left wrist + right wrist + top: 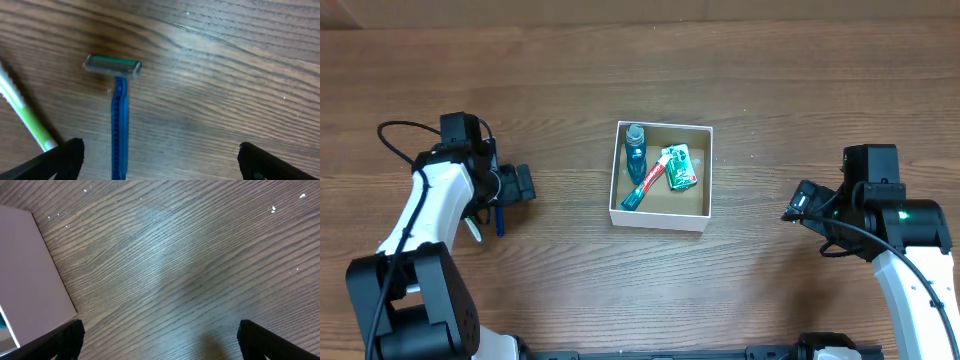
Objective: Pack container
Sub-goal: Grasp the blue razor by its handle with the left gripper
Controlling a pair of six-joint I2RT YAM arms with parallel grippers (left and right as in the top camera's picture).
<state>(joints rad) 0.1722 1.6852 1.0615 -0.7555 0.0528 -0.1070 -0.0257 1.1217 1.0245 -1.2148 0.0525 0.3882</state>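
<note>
The container [660, 214], a small square box with white walls and a brown inside, sits mid-table. It holds a blue bottle [636, 150], a red and teal toothpaste tube [646, 186] and a green packet [679, 166]. Its white wall shows at the left of the right wrist view [25, 275]. A blue razor [118, 115] lies on the table under my open left gripper [157, 162]; in the overhead view it lies [500, 220] beside the left arm. A white and green toothbrush [22, 112] lies next to it. My right gripper [160, 342] is open and empty, right of the container.
The toothbrush also shows in the overhead view [474, 229], partly under the left arm. The wooden table [770, 90] stretches around the container.
</note>
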